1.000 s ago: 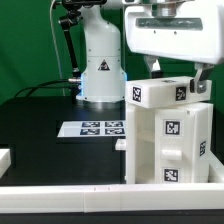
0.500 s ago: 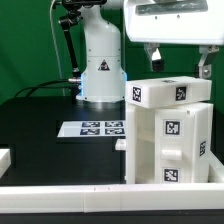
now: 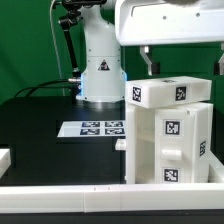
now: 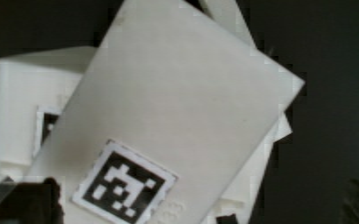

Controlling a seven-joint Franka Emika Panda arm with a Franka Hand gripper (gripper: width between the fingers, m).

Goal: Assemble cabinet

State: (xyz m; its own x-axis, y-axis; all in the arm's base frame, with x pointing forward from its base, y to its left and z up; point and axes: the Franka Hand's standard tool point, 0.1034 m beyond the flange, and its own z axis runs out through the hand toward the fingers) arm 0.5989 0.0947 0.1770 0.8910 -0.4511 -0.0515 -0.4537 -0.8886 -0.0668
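The cabinet point(image 3: 170, 140) is a large white box-shaped body with black-and-white tags, standing on the black table at the exterior view's right. A white top panel point(image 3: 170, 93) with tags lies across its top, slightly tilted. My gripper point(image 3: 183, 62) hangs just above that panel, open and empty, with one finger point(image 3: 148, 57) on each side and clear of it. In the wrist view the tagged panel point(image 4: 185, 110) fills the picture below the gripper point(image 4: 194, 205), with part of the cabinet body point(image 4: 25, 110) showing beside it.
The marker board point(image 3: 95, 129) lies flat on the table in front of the robot's white base point(image 3: 100, 65). A white wall point(image 3: 60, 195) runs along the front edge. A small white piece point(image 3: 4, 158) sits at the exterior view's left edge.
My gripper has turned and risen off the top panel. The panel stays on the cabinet.
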